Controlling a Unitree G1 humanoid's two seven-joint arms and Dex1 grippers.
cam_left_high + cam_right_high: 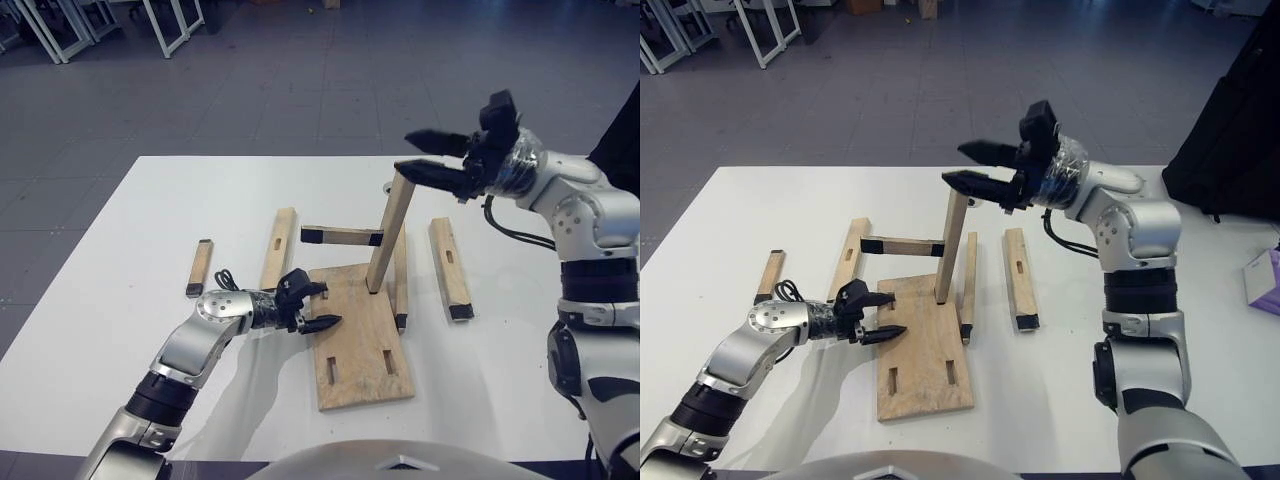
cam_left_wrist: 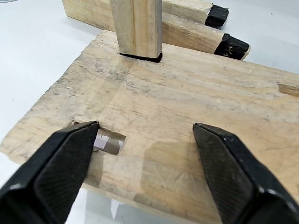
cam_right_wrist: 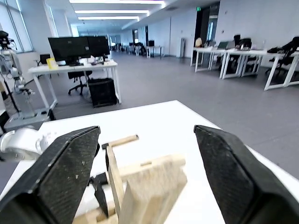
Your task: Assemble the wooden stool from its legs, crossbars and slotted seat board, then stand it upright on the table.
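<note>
On the white table point(image 1: 100, 300) the seat board point(image 1: 365, 350) lay flat, near the front edge. One leg point(image 1: 388, 235) stood in its far corner slot and leaned a little toward the robot's right. A crossbar point(image 1: 345, 237) with a black end went out from this leg to the left, about half way up.

The right gripper point(image 1: 403, 151) was at the top of the standing leg. Its two fingers were spread wide and the leg's top end was between them, but they were not closed on it. Whether the lower finger touched the wood, I could not tell.

The left gripper point(image 1: 332, 304) was low at the left edge of the seat board. It was also wide open and held nothing. One of its fingers point(image 2: 60, 163) was just at an empty slot point(image 2: 110, 142) near that edge, and the other was over the bare wood.

The other parts lay loose. A short piece point(image 1: 199, 268) was far to the left, and a long leg point(image 1: 278, 250) lay beside it. Another leg point(image 1: 401, 285) lay along the board's right edge, and a slotted leg point(image 1: 450, 265) lay further right.
</note>
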